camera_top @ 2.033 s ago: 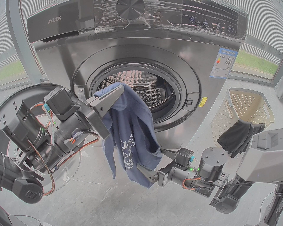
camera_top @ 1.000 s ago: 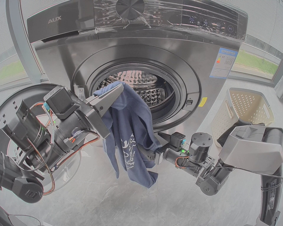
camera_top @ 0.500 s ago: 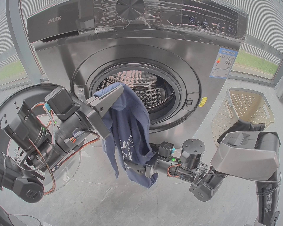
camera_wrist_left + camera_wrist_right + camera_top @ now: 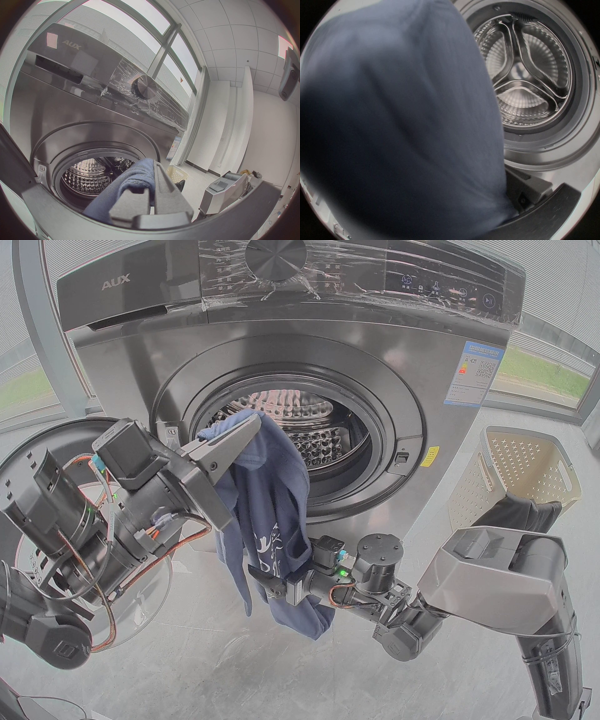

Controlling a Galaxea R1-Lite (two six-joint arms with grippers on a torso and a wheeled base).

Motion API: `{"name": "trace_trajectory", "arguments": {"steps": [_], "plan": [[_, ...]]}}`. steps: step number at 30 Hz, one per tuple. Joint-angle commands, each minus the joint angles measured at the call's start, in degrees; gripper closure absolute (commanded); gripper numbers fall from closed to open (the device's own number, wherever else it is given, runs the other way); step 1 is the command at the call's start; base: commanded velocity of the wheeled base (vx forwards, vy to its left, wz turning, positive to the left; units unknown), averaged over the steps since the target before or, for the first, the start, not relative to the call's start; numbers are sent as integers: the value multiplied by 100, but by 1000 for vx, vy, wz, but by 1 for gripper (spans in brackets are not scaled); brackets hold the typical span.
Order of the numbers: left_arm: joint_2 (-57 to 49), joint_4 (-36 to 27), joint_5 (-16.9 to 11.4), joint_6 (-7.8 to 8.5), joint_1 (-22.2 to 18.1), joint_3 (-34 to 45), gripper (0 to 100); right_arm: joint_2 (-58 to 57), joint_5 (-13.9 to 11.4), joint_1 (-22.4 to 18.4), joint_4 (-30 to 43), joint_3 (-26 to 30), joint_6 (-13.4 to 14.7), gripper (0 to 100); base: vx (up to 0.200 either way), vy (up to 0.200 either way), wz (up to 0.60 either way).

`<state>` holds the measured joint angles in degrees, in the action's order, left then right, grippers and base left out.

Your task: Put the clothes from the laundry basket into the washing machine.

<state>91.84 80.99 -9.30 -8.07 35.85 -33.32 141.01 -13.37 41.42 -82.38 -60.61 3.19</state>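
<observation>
A blue shirt [image 4: 275, 509] with a white print hangs in front of the washing machine's open drum [image 4: 312, 427]. My left gripper [image 4: 240, 427] is shut on its top edge, level with the drum's mouth. In the left wrist view the shirt [image 4: 131, 181] bunches between the fingers [image 4: 168, 193]. My right gripper [image 4: 265, 580] is low down, pressed against the shirt's lower part just below the opening. In the right wrist view the shirt [image 4: 393, 125] hangs close in front, with the drum [image 4: 531, 78] beyond it.
The machine's round door [image 4: 56, 434] stands open at the left, behind my left arm. A cream laundry basket [image 4: 531, 465] leans on the floor at the right with a dark garment [image 4: 519, 512] hanging over its rim. Bare grey floor lies below the shirt.
My right arm has moved a little further left at the shirt's lower part, and the hem has bunched against it. The left gripper has kept its hold almost still.
</observation>
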Motion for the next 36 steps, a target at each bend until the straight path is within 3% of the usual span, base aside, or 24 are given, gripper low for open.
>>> {"name": "trace_trajectory", "arguments": {"steps": [1, 7, 8, 15, 23, 29, 32, 33, 36], "plan": [[-44, 4, 7, -2, -8, -70, 100, 454, 265, 76, 109, -425, -12, 0, 0, 0, 0], [-53, 4, 16, -28, -17, -166, 100, 551, 617, 76, 126, -768, 50, 0, 0, 0, 0], [-53, 4, 16, -37, -17, -175, 100, 551, 652, 76, 117, -794, 50, 100, 0, 0, 0], [-61, 4, 86, -46, -34, -202, 100, 384, 722, -117, 29, -654, 155, 100, 0, 0, 0], [27, -31, 86, -28, -421, -87, 100, -812, 722, -556, -349, 770, 313, 100, 0, 0, 0], [202, -163, 86, 25, -544, 282, 100, -1471, 731, -767, -296, 937, 322, 100, 0, 0, 0], [334, -163, 78, 130, -553, 519, 100, -1612, 740, -767, -261, 911, 322, 100, 0, 0, 0], [466, -145, 34, 359, -553, 783, 100, -1699, 854, -750, -252, 876, 322, 100, 0, 0, 0], [738, -66, 7, 614, -518, 1152, 100, -1761, 907, -697, -225, 797, 331, 100, 0, 0, 0]]}}
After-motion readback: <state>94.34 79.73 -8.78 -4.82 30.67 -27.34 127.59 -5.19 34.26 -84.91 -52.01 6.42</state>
